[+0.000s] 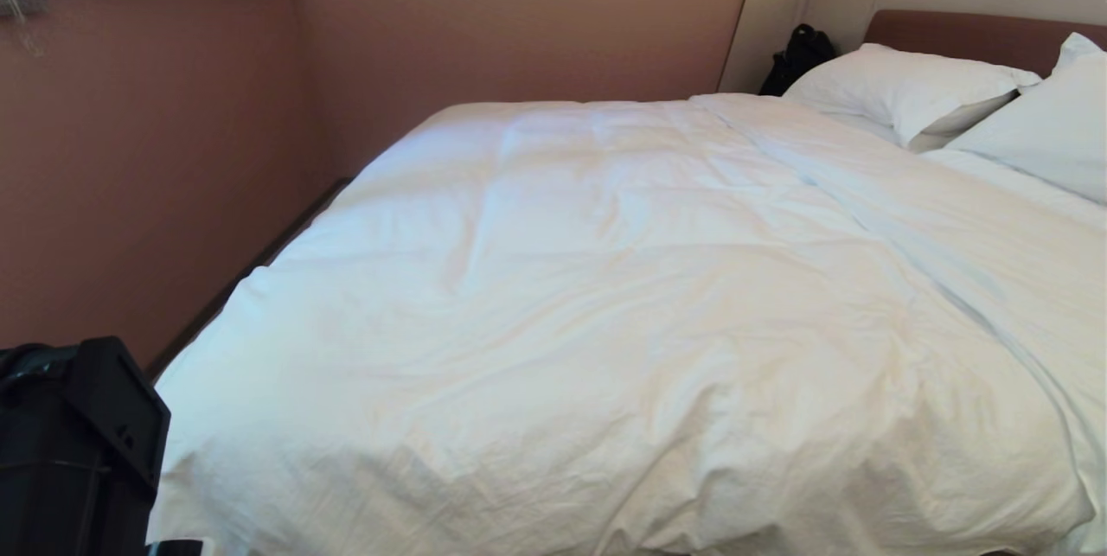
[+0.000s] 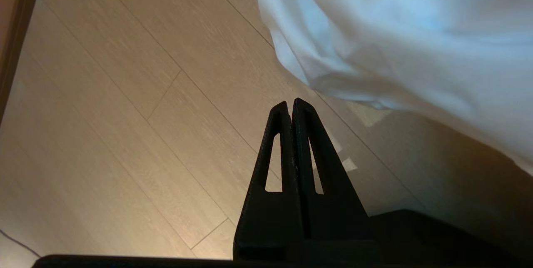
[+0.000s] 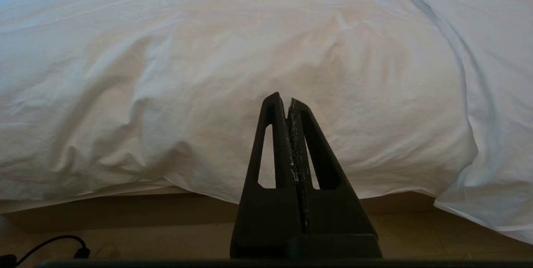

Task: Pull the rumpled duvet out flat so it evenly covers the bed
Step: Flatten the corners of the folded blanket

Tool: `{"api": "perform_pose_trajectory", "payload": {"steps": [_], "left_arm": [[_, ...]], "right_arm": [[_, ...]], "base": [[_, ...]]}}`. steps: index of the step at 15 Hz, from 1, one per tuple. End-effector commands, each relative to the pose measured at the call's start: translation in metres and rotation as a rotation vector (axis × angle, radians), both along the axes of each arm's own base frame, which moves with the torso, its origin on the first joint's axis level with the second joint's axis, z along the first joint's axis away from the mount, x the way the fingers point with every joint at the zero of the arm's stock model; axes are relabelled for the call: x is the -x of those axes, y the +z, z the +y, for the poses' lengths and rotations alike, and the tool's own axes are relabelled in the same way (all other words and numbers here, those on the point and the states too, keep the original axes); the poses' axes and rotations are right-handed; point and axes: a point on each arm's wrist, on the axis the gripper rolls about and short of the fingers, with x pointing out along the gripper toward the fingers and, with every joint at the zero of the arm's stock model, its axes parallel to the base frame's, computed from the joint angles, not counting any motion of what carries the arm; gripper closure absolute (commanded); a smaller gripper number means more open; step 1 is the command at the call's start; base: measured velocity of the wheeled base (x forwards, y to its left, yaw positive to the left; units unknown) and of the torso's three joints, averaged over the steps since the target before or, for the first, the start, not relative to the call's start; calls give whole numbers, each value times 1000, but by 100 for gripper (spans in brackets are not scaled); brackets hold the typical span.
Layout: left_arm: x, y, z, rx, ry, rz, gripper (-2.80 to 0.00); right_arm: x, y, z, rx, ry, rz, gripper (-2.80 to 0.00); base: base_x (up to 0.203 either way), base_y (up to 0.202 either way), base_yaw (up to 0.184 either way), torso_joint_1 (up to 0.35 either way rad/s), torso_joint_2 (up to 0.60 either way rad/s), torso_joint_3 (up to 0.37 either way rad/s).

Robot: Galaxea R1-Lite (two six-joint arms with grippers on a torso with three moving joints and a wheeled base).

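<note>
Left wrist view: left gripper (image 2: 290,103) pressed together, empty, clear of duvet (image 2: 399,38); right gripper (image 3: 288,98) likewise.

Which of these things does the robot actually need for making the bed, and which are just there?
Part of the job:
duvet
bed
left gripper, shut, holding nothing, over the floor

Just there:
pillows
black bag by the headboard
cable on the floor

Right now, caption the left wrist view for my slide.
Left gripper shut and empty above wood floor, beside the duvet's hanging edge.
</note>
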Motion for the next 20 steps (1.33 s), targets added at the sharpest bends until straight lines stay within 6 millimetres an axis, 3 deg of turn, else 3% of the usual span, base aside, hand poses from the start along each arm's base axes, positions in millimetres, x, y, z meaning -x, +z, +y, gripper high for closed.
{"api": "perform_pose_trajectory", "payload": {"steps": [1,6,9,12,16,20], "left_arm": [[-4,4,2,-5,13,-46,0],[-13,47,13,-3,69,-243,0],[-14,76,15,74,49,-375,0],[-12,91,16,179,-2,-451,0],[-30,69,22,233,-51,-460,0],[-31,40,24,199,-91,-435,0]], "right_arm": [[0,0,0,1,0,0,0],[0,0,0,1,1,0,0],[0,0,0,1,0,0,0],[0,0,0,1,1,0,0],[0,0,0,1,0,0,0],[0,0,0,-1,1,0,0]], "base": [[0,0,0,0,0,0],[0,0,0,0,0,0],[0,0,0,0,0,0],[0,0,0,0,0,0],[0,0,0,0,0,0],[0,0,0,0,0,0]]}}
